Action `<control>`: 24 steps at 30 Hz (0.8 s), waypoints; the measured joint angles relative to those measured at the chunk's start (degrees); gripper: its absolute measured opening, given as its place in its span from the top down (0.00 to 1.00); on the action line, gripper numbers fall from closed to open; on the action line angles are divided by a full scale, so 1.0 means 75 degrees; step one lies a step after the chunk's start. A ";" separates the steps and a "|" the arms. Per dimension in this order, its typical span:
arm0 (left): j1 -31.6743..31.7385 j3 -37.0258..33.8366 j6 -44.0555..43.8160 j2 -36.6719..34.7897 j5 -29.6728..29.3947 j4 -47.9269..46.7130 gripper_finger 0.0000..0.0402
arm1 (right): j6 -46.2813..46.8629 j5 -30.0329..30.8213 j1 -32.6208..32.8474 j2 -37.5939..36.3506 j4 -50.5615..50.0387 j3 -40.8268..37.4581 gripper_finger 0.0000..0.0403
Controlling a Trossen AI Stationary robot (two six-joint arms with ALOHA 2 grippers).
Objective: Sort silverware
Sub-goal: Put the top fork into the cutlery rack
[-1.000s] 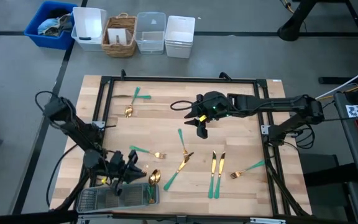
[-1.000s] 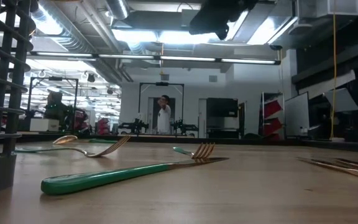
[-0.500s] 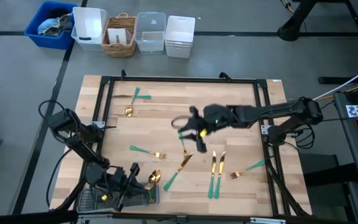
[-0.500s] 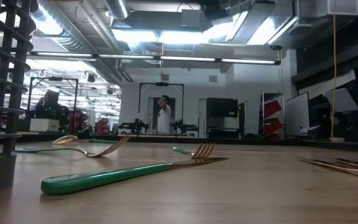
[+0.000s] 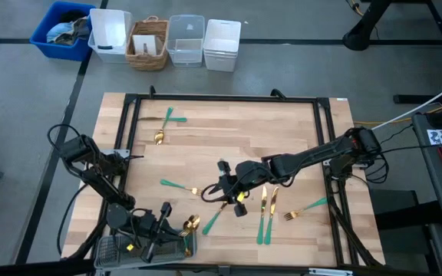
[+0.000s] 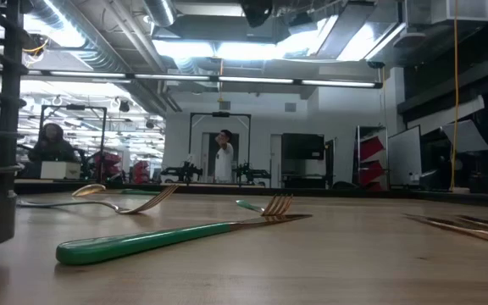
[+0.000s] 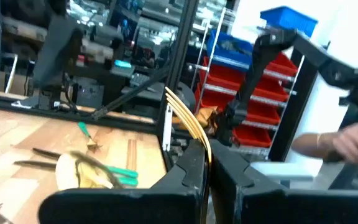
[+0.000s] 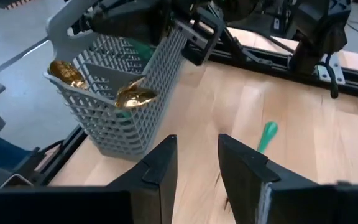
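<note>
The wooden table (image 5: 282, 138) carries scattered cutlery with gold heads and green handles, and the grey mesh basket (image 5: 129, 247) sits at its near left corner, where sorted pieces are meant to stand upright. The left arm bends over that corner with its end effector (image 5: 153, 226) right above the basket; its fingers are closed on the thin gold tines of a fork (image 7: 188, 121), apparently to lower it into a compartment beside the spoons (image 8: 98, 84) already standing there. The right arm stretches low across the table, and its end effector (image 5: 230, 193) is spread open with nothing between the fingers, hovering above the loose pieces in the middle, probably lining up on the knife (image 5: 218, 210) lying slantwise just below it. Two knives (image 5: 267, 213) lie side by side to its right, another fork (image 5: 305, 208) beyond them, one more fork (image 5: 181, 187) to its left, and two pieces (image 5: 165, 124) rest close together at the far left.
</note>
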 joint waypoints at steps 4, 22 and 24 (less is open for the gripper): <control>0.0001 0.0000 0.0109 0.0000 -0.0001 0.0044 1.00 | -0.0051 0.0039 -0.0018 0.0152 0.0394 0.0000 0.71; 0.0003 0.0000 0.0307 -0.0002 -0.0020 0.0068 0.96 | -0.0427 0.0119 -0.0020 0.0152 0.0503 0.0000 0.71; 0.0003 0.0000 0.0304 -0.0002 -0.0020 0.0068 0.97 | -0.0428 0.0117 -0.0020 0.0152 0.0495 0.0000 0.71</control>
